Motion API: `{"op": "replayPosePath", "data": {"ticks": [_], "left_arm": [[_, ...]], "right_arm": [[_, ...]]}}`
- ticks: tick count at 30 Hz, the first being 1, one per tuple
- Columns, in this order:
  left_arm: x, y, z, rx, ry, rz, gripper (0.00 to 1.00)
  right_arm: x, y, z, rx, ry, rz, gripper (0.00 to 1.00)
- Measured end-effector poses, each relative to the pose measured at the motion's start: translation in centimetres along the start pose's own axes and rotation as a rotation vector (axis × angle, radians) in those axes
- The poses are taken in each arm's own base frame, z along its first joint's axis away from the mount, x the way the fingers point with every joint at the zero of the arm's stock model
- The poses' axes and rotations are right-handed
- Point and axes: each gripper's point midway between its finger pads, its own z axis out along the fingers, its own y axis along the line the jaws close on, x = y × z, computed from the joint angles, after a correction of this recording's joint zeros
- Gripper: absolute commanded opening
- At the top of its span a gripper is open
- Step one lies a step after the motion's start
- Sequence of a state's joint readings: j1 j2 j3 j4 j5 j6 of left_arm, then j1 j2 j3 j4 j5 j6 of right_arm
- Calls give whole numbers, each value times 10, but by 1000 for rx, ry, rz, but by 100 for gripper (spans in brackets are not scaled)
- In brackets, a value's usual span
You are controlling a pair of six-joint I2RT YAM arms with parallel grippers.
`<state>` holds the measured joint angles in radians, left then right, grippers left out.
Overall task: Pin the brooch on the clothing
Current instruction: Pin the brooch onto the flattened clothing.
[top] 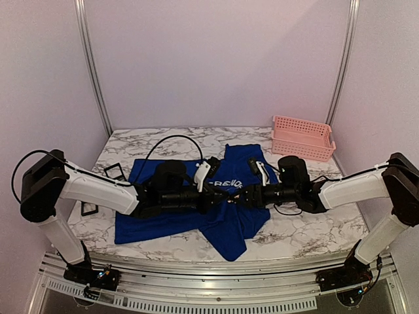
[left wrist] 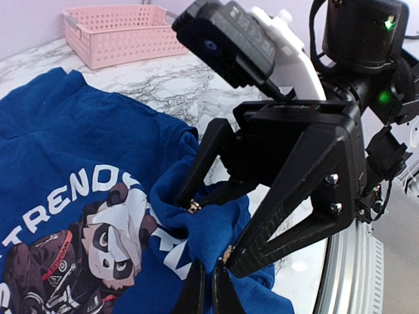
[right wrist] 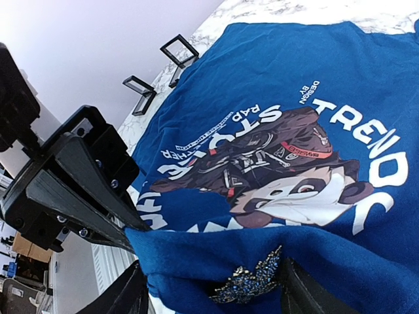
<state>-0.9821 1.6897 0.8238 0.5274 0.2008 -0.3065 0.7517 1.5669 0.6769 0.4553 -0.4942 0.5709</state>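
The marble table (top: 308, 232) is carrying the T-shirt (top: 163, 229), which is lying spread beneath both arms, its panda print just ahead of the fingertips of the right gripper (left wrist: 209, 230). The left gripper (left wrist: 209, 291) is pinching a raised fold of the blue cloth, its fingers pressed together on it. The right gripper is meeting it tip to tip, its fingers standing wide apart and straddling that same fold.

The brooch (right wrist: 249, 282), small, jewelled and dark gold, is resting on the fold between the right gripper's fingers. Whether either finger is pressing on it I cannot tell.

The cloth is looking light and limp, likely to slump unless pinched taut. The brooch is looking stiff but delicate, best taken by its ends, off the stones.
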Motion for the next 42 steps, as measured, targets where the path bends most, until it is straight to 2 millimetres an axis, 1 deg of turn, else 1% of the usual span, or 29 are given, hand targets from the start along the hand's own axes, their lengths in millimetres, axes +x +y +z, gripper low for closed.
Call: {"op": "replayPosePath", "data": {"ticks": [2, 4, 5, 7, 15, 19, 22, 30, 31, 34, 42], "left_arm": [[1, -1, 1, 1, 3, -2, 0], [2, -1, 1, 2, 3, -5, 0], [2, -2, 1, 3, 2, -5, 0], [1, -1, 1, -1, -2, -6, 0], [4, 7, 3, -21, 6, -12, 0], [7, 6, 3, -1, 19, -11, 0], [7, 1, 3, 29, 24, -7, 0], [6, -3, 3, 58, 25, -1, 0], [6, -4, 3, 61, 25, -1, 0], [5, -5, 3, 69, 23, 0, 0], [5, -8, 3, 84, 22, 5, 0]], "right_arm": [[-1, 2, 0, -10, -2, -3, 67], [-2, 3, 0, -13, -4, -5, 64], [-2, 3, 0, -13, -4, -5, 60], [-2, 2, 1, -9, -4, 0, 49], [-2, -6, 10, 30, 27, 22, 28], [2, -5, 7, 30, 35, 23, 25], [4, -5, 2, 29, 36, 19, 23], [5, -1, -2, 9, 48, -1, 22], [5, 0, -3, 3, 52, -3, 22], [6, 2, -4, -18, 59, -8, 27], [7, 2, -5, -53, 76, -28, 27]]}}
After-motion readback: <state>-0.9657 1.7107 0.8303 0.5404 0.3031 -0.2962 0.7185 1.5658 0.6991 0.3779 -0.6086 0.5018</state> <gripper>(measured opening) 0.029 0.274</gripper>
